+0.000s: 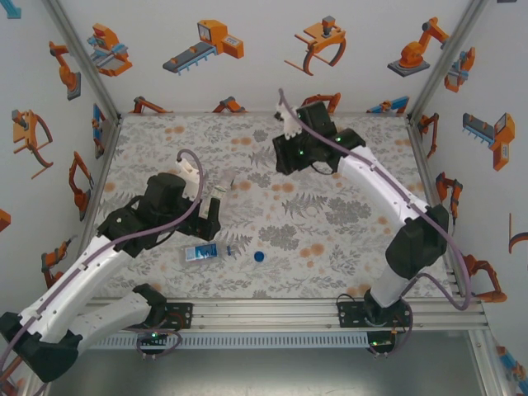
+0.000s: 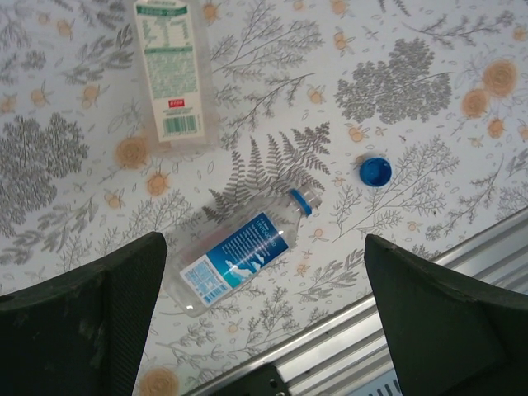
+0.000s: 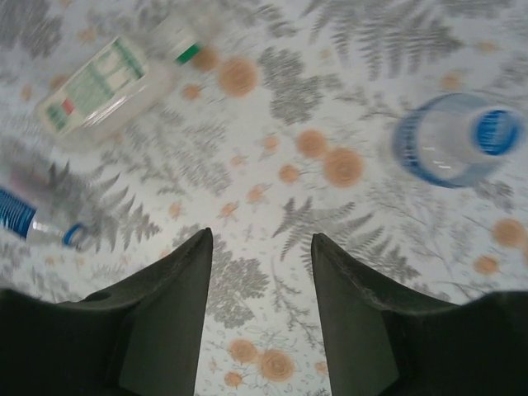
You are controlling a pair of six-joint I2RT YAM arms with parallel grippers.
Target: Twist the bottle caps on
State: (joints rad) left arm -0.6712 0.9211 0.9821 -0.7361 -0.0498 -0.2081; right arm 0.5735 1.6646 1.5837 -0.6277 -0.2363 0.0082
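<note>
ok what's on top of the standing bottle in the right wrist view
A blue cap sits on the neck of the standing bottle. It is seen from above and blurred, so whether it is threaded down cannot be told; its blue label shows below the shoulder.

— Where is the front bottle [image 1: 200, 252]?
— It lies on its side on the surface [image 1: 346, 239], near the front edge.
— And the loose cap [image 1: 259, 256]?
— Just to the right of it, not touching.
— What is behind them?
— The back bottle [image 2: 169, 70]. It lies down too, farther from the edge.
— Any more?
— A standing bottle [image 3: 429, 148], well apart from both, with a cap [image 3: 497, 130] on top.
</note>
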